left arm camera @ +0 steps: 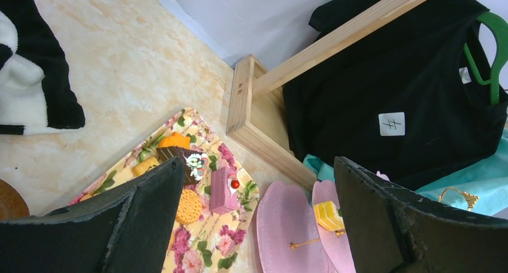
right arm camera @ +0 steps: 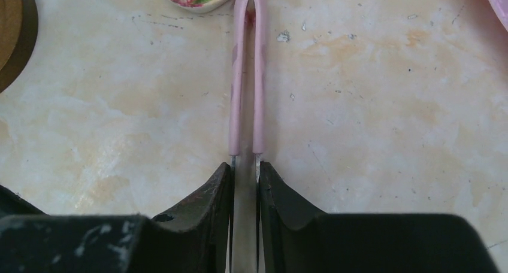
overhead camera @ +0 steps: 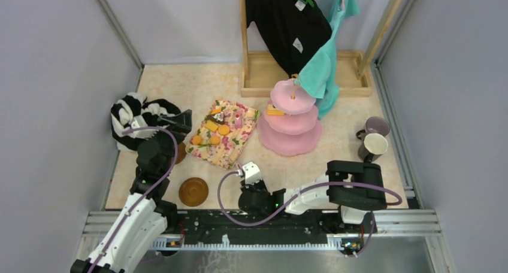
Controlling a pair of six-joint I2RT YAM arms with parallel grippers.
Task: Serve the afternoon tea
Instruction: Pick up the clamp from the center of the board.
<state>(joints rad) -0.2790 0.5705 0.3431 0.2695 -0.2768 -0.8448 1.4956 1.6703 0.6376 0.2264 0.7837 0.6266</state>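
The pink tongs (right arm camera: 238, 87) are being grasped by the right gripper (right arm camera: 245, 168). Its jaws are being pressed onto the bare metal just behind the pink sleeves. In the right wrist view the tongs are being pointed towards 12 o'clock, and their tips are lying just beside a corner of the floral tray (overhead camera: 223, 134).

The left gripper (left arm camera: 257, 165) is being held released, with its jaws spread wide and nothing between them. It is being kept over the tray's 9 o'clock edge, next to the striped garment (overhead camera: 133, 118).

In the top view the pink cake stand (overhead camera: 290, 122) is being shown at the tray's 3 o'clock, close beside it. A yellow pastry (overhead camera: 274, 111) is being carried on its middle tier, at 9 o'clock from the centre pole. The orange pastries (overhead camera: 215, 133) and a brown pastry (left arm camera: 180, 159) are being kept on the tray.

The lilac mug (overhead camera: 377, 127) and the cream mug (overhead camera: 375, 146) are being shown at the stand's 3 o'clock, well apart from it. The lilac one is just at the cream one's 12 o'clock.

One brown saucer (overhead camera: 193, 191) is being left on the table at the tray's 7 o'clock. A second saucer (overhead camera: 180, 154) is being largely hidden under the left arm.

At the stand's 12 o'clock, a black shirt (overhead camera: 284, 21) and a teal garment (overhead camera: 320, 69) are being hung from a wooden rack (overhead camera: 263, 75).
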